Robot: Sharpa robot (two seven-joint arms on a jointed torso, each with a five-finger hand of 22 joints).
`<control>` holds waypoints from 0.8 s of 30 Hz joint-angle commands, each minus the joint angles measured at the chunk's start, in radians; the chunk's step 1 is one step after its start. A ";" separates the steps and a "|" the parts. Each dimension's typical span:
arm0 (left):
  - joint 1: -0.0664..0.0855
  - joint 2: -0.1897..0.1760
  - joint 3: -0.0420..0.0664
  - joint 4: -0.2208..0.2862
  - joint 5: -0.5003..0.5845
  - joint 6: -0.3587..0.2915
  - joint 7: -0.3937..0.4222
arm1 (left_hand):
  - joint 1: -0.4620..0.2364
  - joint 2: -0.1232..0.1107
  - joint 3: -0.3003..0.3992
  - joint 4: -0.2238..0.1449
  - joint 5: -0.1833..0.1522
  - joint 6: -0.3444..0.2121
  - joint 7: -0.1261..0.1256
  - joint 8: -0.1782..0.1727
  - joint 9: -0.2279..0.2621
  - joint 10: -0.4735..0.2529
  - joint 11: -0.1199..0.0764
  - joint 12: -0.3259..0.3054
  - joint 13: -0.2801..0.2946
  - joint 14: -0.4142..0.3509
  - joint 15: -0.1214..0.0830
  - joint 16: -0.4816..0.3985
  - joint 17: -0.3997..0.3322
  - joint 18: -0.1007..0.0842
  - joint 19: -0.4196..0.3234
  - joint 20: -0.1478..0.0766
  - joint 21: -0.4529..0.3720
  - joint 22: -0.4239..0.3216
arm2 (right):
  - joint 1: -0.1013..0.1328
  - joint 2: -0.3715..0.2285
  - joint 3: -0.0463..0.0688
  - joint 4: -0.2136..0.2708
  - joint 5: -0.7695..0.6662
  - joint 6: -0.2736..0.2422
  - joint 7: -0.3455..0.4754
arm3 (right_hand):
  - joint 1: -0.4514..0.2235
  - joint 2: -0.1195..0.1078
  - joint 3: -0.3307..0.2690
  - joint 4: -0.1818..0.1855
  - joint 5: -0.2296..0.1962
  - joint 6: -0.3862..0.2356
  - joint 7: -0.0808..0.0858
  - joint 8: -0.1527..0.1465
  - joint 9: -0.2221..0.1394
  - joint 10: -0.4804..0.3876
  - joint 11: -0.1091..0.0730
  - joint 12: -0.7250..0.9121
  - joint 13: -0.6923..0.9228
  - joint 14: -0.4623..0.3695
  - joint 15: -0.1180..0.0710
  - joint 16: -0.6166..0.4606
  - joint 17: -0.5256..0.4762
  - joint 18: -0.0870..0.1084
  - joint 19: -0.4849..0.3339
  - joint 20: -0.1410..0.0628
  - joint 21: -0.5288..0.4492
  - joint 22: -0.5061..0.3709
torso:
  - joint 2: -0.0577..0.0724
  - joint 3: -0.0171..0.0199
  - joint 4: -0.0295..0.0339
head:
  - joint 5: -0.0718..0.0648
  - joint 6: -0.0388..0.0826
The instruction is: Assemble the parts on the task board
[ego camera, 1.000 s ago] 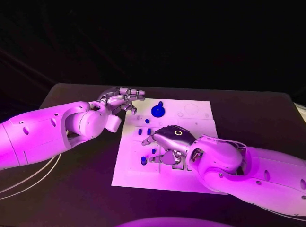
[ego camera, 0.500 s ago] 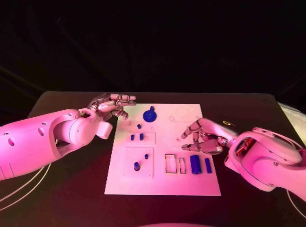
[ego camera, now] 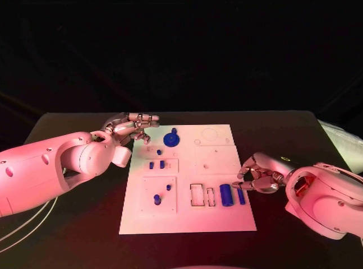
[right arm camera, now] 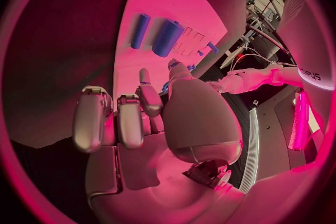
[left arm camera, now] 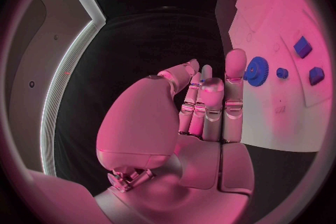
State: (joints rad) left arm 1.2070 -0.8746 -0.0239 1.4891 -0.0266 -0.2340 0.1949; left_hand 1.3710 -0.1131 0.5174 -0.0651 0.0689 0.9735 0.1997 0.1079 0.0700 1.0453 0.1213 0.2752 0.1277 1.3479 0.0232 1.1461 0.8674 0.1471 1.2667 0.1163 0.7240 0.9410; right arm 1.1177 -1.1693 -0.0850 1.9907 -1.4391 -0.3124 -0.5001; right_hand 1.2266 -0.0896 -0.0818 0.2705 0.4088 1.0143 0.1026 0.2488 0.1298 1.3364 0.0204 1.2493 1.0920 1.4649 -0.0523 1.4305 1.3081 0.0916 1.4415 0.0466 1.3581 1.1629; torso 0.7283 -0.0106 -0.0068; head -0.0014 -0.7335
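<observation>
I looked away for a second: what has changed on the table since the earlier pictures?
The right hand has drawn back off the task board to its right edge, uncovering the two blue cylinders there; it holds nothing. The left hand stays raised at the board's far left corner, and the blue gear lies where it was.

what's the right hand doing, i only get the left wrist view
Observer: The right hand sits at the task board's right edge, holding nothing, fingers curled.
Operator: any parts near it
Observer: Two blue cylinders, a thick one and a thin one, lie on the board just beside it.
Operator: and my left hand, where on the table
Observer: The left hand is at the board's far left corner, beside the blue gear, empty.
</observation>
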 commanded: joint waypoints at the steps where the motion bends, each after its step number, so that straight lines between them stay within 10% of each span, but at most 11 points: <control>1: -0.001 -0.001 0.000 0.003 -0.004 0.010 0.014 | 0.004 0.005 -0.005 -0.004 -0.003 -0.010 0.000 0.005 -0.001 -0.006 -0.002 0.007 0.001 -0.006 0.002 0.001 -0.001 0.019 -0.002 0.004 -0.004 -0.002 | -0.008 0.009 -0.001 0.001 -0.059 0.049 -0.067 | 0.000 -0.002 -0.009 0.009 -0.009 -0.017 0.003 0.004 0.001 -0.010 0.002 0.003 0.004 0.069 -0.002 0.005 0.044 -0.014 0.001 0.002 0.004 0.000 | 0.000 -0.0005 0.0000 | 0.002 -0.002; 24: -0.005 -0.004 -0.002 0.000 -0.004 0.014 0.010 | 0.003 0.006 -0.005 -0.003 -0.003 -0.010 0.000 0.006 -0.001 -0.006 -0.002 0.008 0.001 -0.006 0.002 0.002 0.000 0.019 -0.001 0.005 -0.004 -0.002 | -0.048 0.103 -0.002 -0.040 -0.091 0.096 -0.078 | 0.002 0.017 -0.036 0.019 -0.024 -0.028 0.003 0.031 0.013 0.003 0.003 0.028 0.053 0.071 0.001 0.014 0.055 -0.015 0.000 0.004 0.010 0.008 | 0.003 0.0005 -0.0037 | 0.004 -0.008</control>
State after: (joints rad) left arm 1.2031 -0.8803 -0.0265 1.4888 -0.0267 -0.2339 0.1945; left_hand 1.3710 -0.1131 0.5146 -0.0678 0.0689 0.9699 0.2033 0.1079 0.0701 1.0452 0.1213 0.2825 0.1276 1.3479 0.0232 1.1461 0.8676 0.1471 1.2666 0.1163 0.7240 0.9403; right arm 1.0715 -1.0691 -0.0869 1.9545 -1.5130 -0.2472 -0.5643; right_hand 1.2269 -0.0806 -0.1117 0.2897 0.3868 0.9896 0.1105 0.2784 0.1423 1.3329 0.0238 1.2738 1.1445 1.4649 -0.0521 1.4400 1.3078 0.0918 1.4414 0.0467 1.3635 1.1694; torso 0.7297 -0.0109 -0.0117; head 0.0028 -0.7415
